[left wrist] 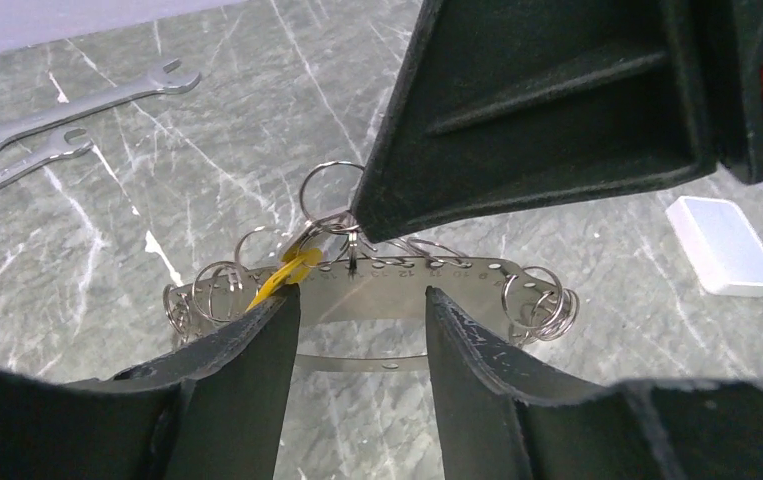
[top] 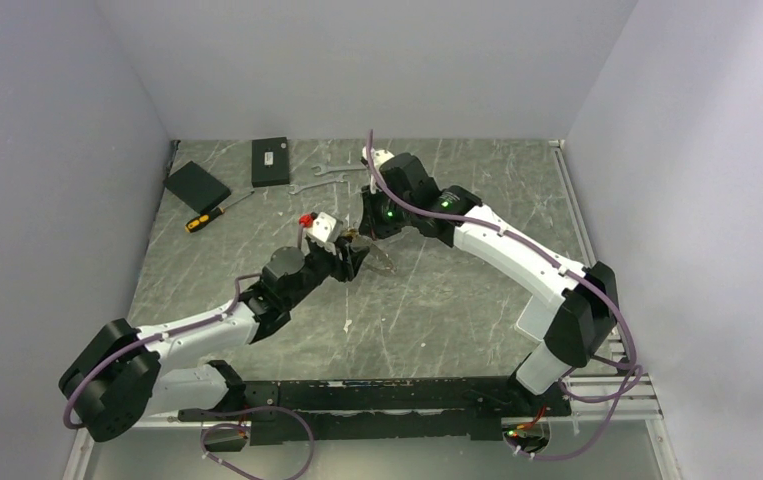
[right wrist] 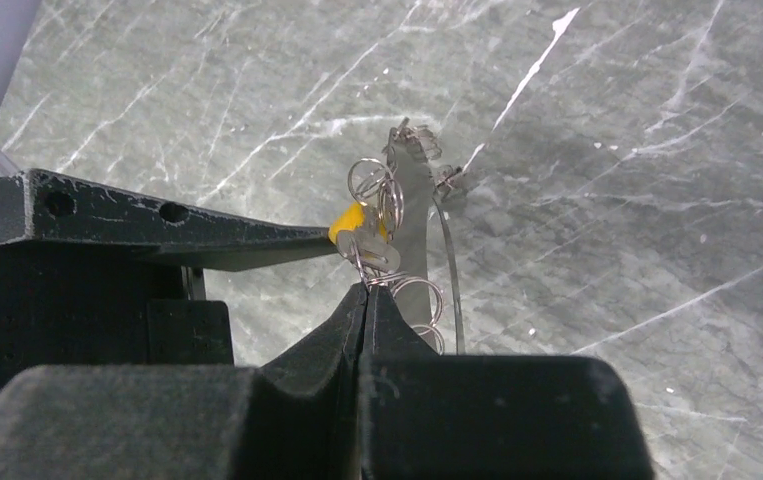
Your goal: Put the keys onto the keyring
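Note:
The keyring [left wrist: 397, 285] is a long silvery band with numbered holes and a thin wire bow, hung with several small split rings. It stands just beyond my left gripper [left wrist: 359, 297], whose fingers are apart with bare table showing between them. A yellow key [left wrist: 282, 278] lies against the left fingertip. My right gripper [right wrist: 367, 285] comes down from above, shut on a small split ring beside the yellow key [right wrist: 349, 220] and a silvery key [right wrist: 380, 255] at the keyring [right wrist: 412, 215]. In the top view both grippers [top: 355, 262] [top: 365, 232] meet at the keyring [top: 380, 262] mid-table.
Two flat wrenches [left wrist: 67, 105] lie at the back, also in the top view [top: 332, 172]. A screwdriver [top: 207, 217] and two black boxes [top: 270, 161] [top: 197, 184] sit at the back left. A small white box [left wrist: 725, 245] lies right of the keyring. Walls enclose three sides.

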